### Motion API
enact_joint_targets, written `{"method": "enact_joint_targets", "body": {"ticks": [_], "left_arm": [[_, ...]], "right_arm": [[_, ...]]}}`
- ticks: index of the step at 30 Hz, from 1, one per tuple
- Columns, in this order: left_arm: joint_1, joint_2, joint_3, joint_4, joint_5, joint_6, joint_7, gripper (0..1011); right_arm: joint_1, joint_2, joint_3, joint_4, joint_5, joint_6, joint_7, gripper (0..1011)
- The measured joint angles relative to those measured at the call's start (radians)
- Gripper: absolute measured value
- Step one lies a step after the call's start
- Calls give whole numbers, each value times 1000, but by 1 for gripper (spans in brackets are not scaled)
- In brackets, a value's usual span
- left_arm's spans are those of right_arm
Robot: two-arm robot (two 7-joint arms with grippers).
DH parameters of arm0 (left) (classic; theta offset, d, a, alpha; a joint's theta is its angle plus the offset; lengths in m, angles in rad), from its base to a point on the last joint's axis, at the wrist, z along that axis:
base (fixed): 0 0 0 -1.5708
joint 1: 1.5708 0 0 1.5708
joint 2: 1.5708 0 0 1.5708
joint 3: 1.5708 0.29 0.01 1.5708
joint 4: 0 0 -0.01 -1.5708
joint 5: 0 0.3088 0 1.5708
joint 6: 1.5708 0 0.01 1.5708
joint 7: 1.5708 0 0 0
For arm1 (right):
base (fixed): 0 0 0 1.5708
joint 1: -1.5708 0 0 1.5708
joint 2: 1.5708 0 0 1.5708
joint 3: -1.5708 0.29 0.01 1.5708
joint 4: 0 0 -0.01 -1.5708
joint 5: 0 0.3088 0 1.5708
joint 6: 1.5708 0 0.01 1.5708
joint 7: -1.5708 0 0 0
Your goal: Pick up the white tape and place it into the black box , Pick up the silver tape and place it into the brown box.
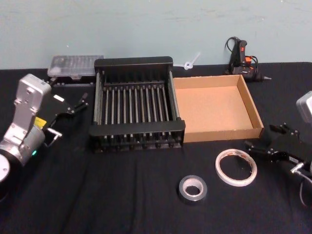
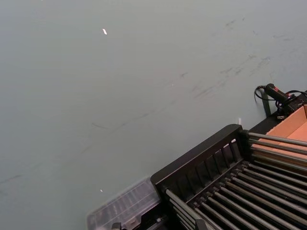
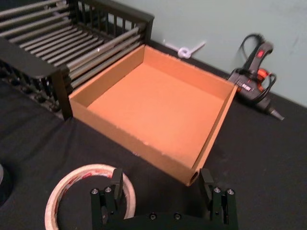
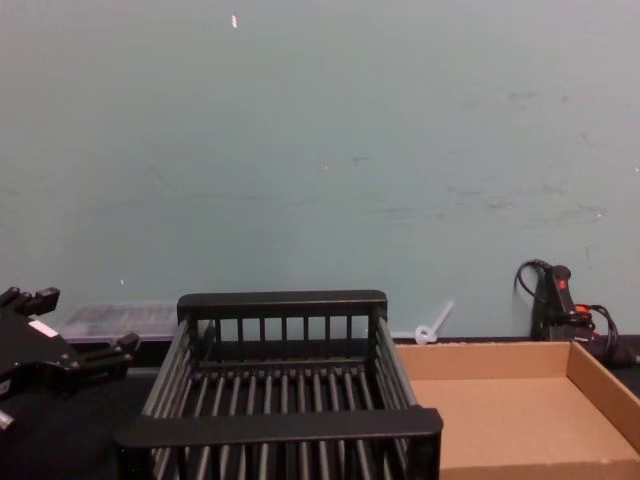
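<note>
right gripper (image 3: 160,184) is hanging low over the black tablecloth (image 1: 122,195) with its two black fingers spread wide and nothing between them. the flat wide white roll of tape (image 3: 88,189) with red print on its core lies flat on the cloth just off one fingertip, overlapping it in the right wrist view, though i can't tell if they actually touch. straight ahead of the spread fingers is the shallow brown cardboard box (image 3: 158,103), empty, its near corner just past the fingertips. the black slatted plastic crate (image 1: 134,105) sits on the far side of the cardboard box from this gripper, the two touching side to side, also empty. the small dark grey-silver roll of duct tape (image 1: 192,188) lies flat on the cloth past the white roll, away from the right gripper and toward the robot.

left gripper (image 1: 73,105) is up beside the crate's outer wall, fingers apart, holding nothing.
</note>
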Motion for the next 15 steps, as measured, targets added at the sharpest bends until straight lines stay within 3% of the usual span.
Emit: {"method": "enact_joint_targets", "body": {"ticks": [15], "left_arm": [[0, 0, 0, 0, 0, 0, 0, 1001]], "right_arm": [[16, -54, -19, 51, -34, 77, 32, 1002]]}}
